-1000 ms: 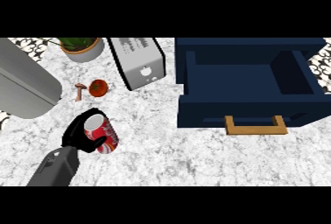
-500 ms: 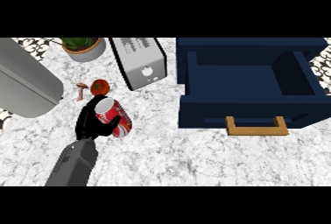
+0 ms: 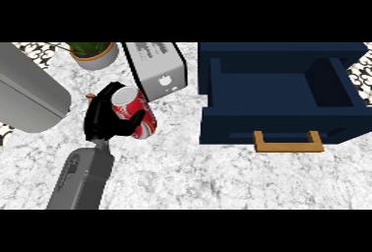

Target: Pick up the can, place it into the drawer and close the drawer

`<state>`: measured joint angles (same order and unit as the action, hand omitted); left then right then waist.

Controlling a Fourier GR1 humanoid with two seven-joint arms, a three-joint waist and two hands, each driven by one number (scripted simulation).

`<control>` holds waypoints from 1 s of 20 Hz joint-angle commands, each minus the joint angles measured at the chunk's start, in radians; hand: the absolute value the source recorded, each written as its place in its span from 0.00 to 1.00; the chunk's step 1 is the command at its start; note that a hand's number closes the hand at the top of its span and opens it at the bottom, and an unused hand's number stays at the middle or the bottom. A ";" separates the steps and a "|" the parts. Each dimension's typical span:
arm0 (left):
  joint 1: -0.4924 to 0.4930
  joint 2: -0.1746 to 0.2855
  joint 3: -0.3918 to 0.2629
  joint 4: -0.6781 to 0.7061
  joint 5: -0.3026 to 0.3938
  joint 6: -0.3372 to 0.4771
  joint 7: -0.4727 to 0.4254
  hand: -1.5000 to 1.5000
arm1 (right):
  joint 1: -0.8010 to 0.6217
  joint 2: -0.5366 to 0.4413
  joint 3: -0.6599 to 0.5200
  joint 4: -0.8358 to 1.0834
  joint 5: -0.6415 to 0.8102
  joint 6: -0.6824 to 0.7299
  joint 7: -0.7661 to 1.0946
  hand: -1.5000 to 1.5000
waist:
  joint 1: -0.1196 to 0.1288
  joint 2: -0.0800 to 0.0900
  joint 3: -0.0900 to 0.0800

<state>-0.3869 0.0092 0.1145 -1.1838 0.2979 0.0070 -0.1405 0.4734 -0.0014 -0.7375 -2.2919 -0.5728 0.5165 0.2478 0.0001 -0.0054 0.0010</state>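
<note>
The robot's left hand [image 3: 105, 118], black and carried on a grey forearm [image 3: 83, 177] that comes up from the lower left of the head view, is wrapped round a red cylindrical drinks can with white markings [image 3: 147, 120]. Its fingers curl over the far side of the can and its thumb lies across the near side. The can is in that hand, over the left part of the white marble-patterned bench [image 3: 218, 182], tilted so that its pale top faces up and to the left; whether its base touches the bench cannot be told. It lies well to the left of the dark blue open drawer [image 3: 276, 125], which stands pulled out on the right side of the bench with its inside in view and a tan wooden bar handle [image 3: 288, 142] on its front panel. Just beyond the can stands a silvery-white box-shaped appliance [image 3: 161, 74], and beyond that, to the left, a green plant in a round pale grey-white pot [image 3: 94, 51]. A large grey rounded body [image 3: 29, 96] fills the upper left edge; what it is cannot be told. A small brownish thing [image 3: 90, 96] peeps out at the hand's far left side, mostly hidden.
</note>
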 commanded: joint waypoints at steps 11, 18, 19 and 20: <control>-0.224 -0.009 -0.126 -0.159 -0.064 0.274 0.229 1.00 | -0.016 0.001 -0.003 -0.006 -0.008 -0.011 0.028 0.00 | -0.013 0.005 -0.001; -0.354 -0.009 -0.178 -0.204 -0.099 0.375 0.403 1.00 | -0.002 0.001 0.033 0.018 0.020 -0.024 -0.026 0.00 | -0.011 0.004 -0.001; -0.387 -0.009 -0.181 -0.180 -0.084 0.396 0.392 1.00 | -0.054 -0.043 -0.005 0.058 -0.002 -0.024 0.008 0.00 | -0.010 0.005 -0.001; -0.451 -0.009 -0.182 -0.103 -0.062 0.421 0.363 1.00 | -0.013 0.001 0.075 -0.041 0.018 -0.068 0.024 0.00 | -0.019 0.006 -0.001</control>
<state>-0.7262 0.0005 -0.0491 -1.3528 0.2162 0.3687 0.2033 0.4536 -0.0113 -0.7080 -2.2817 -0.5595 0.4836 0.2510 -0.0127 -0.0009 0.0005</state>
